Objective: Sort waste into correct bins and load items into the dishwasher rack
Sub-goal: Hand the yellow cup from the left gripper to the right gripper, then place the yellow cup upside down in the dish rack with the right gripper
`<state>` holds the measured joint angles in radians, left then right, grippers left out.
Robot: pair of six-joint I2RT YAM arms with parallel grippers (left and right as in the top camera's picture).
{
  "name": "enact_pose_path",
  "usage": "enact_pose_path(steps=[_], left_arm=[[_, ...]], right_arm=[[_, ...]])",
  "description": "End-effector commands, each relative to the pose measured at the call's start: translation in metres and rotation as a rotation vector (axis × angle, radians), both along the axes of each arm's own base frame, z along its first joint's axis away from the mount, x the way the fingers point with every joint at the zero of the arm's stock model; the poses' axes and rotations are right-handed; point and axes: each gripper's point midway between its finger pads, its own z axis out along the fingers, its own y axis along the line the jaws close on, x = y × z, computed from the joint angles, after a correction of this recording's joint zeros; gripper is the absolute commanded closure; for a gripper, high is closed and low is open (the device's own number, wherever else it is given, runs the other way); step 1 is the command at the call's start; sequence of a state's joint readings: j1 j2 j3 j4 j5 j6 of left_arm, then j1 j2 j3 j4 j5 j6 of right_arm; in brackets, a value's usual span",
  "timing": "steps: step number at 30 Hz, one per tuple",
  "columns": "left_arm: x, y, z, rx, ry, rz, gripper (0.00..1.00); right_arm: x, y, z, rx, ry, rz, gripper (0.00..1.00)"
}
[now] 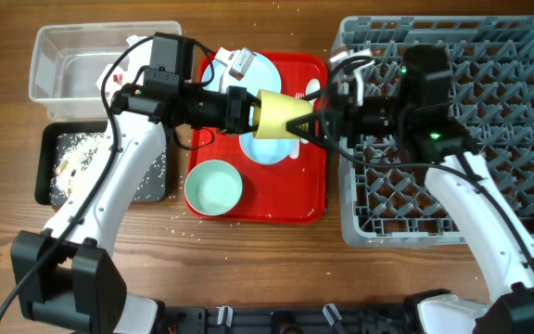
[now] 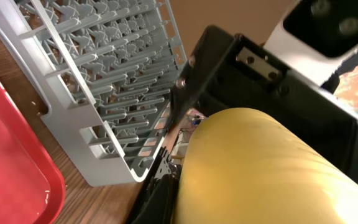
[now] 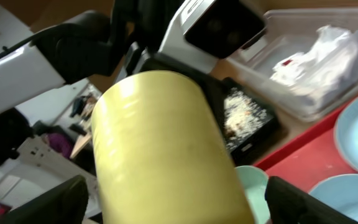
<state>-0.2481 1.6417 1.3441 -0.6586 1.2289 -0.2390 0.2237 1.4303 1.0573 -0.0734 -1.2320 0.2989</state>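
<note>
My left claw (image 1: pixel 247 109) gripped the yellow cup (image 1: pixel 276 113) by one end and held it on its side in the air above the red tray (image 1: pixel 286 199). My right claw (image 1: pixel 315 119) faced it, fingers (image 3: pixel 61 199) spread wide to either side and not touching. The cup looked plain, smooth and slightly glossy.

By my reckoning the waste was mostly sorted. The crumpled napkin (image 3: pixel 319 53) lay in the clear tub (image 1: pixel 54 37), and the food scraps (image 1: pixel 77 153) lay in the black tray (image 1: pixel 46 167). A few crumbs (image 1: pixel 179 227) dotted the counter (image 1: pixel 267 269).

The dishwasher rack (image 1: pixel 508 56) held nothing I could see. The pale blue plate (image 1: pixel 265 70), pale blue bowl (image 1: pixel 269 150) and mint green bowl (image 1: pixel 213 186) sat on the red tray.
</note>
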Motion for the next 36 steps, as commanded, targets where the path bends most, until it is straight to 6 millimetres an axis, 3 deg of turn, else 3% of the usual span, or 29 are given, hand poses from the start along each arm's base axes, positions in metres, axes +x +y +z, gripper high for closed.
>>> enact_pose_path(steps=[1,2,4,6,9,12,14,16,18,21,23,26,32,36], left_arm=[[-0.002,0.000,0.008,-0.028,-0.003,-0.013,0.96],[-0.001,0.000,0.008,-0.029,-0.010,-0.013,0.94],[0.000,0.000,0.009,-0.031,-0.018,-0.012,0.64],[0.002,0.001,0.006,-0.016,-0.021,-0.001,0.37],[0.019,0.010,-0.010,0.084,-0.045,0.088,0.19],[0.042,0.031,-0.027,0.201,-0.069,0.207,0.16],[0.062,0.053,-0.045,0.333,-0.096,0.322,0.14],[0.083,0.084,-0.067,0.530,-0.136,0.469,0.11],[0.095,0.111,-0.082,0.688,-0.158,0.573,0.11],[0.103,0.129,-0.096,0.794,-0.160,0.634,0.10],[0.104,0.132,-0.104,0.815,-0.148,0.635,0.10],[0.105,0.132,-0.115,0.828,-0.126,0.624,0.10],[0.106,0.132,-0.120,0.833,-0.117,0.619,0.09],[0.106,0.132,-0.120,0.833,-0.117,0.619,0.09]], right_arm=[[-0.007,0.004,0.007,0.023,-0.014,0.053,0.34],[-0.007,0.004,0.007,0.023,-0.006,0.052,0.44],[-0.007,0.004,0.007,0.023,-0.008,0.051,0.60],[-0.001,-0.003,0.007,0.023,-0.009,0.028,0.64],[0.027,-0.037,0.001,0.006,0.083,-0.132,0.64],[0.055,-0.076,-0.024,-0.078,0.207,-0.372,0.61],[0.064,-0.116,-0.054,-0.220,0.334,-0.624,0.58],[0.054,-0.141,-0.061,-0.339,0.378,-0.785,0.57],[0.034,-0.168,-0.054,-0.465,0.415,-0.926,0.57],[-0.007,-0.205,-0.046,-0.698,0.490,-1.086,0.55],[-0.034,-0.210,-0.053,-0.813,0.560,-1.081,0.54],[-0.073,-0.205,-0.082,-0.958,0.759,-0.980,0.53],[-0.080,-0.195,-0.122,-1.125,0.918,-0.821,0.51],[-0.078,-0.183,-0.148,-1.219,0.982,-0.724,0.42]])
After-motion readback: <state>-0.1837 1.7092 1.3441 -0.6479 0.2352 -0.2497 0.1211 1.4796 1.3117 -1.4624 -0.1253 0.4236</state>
